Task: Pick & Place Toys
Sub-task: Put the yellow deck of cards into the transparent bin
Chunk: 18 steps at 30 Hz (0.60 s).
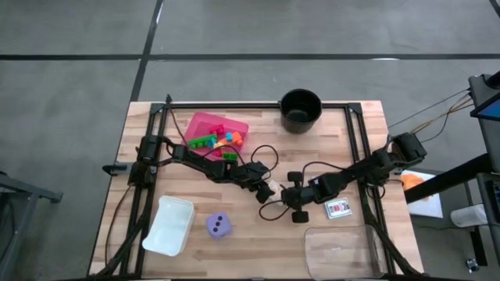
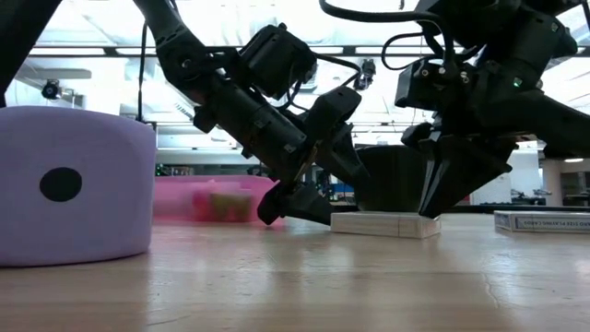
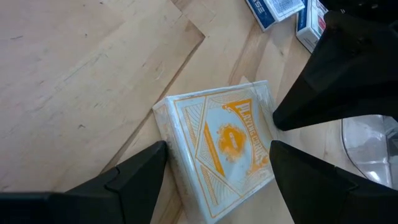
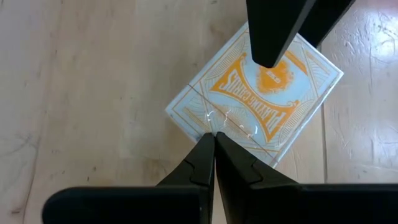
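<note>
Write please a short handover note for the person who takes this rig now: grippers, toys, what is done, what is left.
Left gripper: open, straddling the orange card deck at table centre.
Right gripper: shut, tips pressing on the same deck.
Done: small bricks are in the pink tray.
Left: orange deck, the white-red deck beside the right arm, and the purple die near the front.

the card pack [image 3: 217, 158] lies flat mid-table, between the left gripper [image 3: 214, 180] and right gripper [image 4: 214, 155]. from it, the die [image 1: 219, 225] lies left, another card pack [image 1: 338, 208] right, the tray [image 1: 205, 122] behind-left, the pot [image 1: 301, 109] behind.
</note>
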Tool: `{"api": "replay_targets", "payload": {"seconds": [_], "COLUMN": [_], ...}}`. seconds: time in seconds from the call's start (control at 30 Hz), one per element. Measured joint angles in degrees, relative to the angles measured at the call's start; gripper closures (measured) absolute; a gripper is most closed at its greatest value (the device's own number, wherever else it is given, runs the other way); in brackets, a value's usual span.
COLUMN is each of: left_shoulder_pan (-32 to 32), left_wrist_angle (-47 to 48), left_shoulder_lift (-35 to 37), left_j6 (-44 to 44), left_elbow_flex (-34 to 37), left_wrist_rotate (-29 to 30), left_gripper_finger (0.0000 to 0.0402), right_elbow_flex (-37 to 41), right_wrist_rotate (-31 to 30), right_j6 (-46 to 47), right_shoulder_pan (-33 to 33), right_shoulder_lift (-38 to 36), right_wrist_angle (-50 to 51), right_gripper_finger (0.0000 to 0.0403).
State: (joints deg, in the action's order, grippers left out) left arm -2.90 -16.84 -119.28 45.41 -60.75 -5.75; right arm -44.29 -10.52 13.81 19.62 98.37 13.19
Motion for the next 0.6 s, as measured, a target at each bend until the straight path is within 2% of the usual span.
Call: {"api": "replay_targets", "payload": {"seconds": [0.27, 0.37, 0.6], "left_shoulder_pan": [-0.1, -0.1, -0.1], "left_wrist_angle": [2.7, 3.1, 2.1], "left_shoulder_lift": [0.2, 0.3, 0.2], "left_j6": [-0.9, -1.5, -1.2], "left_elbow_flex": [-0.1, -0.1, 0.0], "left_wrist_rotate": [-1.6, -1.8, -1.8], "left_gripper_finger": [0.0107, 0.0107, 0.0107], "right_elbow_flex": [0.1, 1.0, 1.9], "right_wrist_rotate": [2.6, 6.2, 5.9], "right_j6": [1.1, 1.5, 2.3], "right_shoulder_pan": [-0.1, 0.2, 0.2], "right_shoulder_lift": [0.0, 0.2, 0.1], "right_wrist_angle": [0.5, 1.7, 0.5], "right_gripper_finger": [0.0385, 0.0385, 0.0385]}}
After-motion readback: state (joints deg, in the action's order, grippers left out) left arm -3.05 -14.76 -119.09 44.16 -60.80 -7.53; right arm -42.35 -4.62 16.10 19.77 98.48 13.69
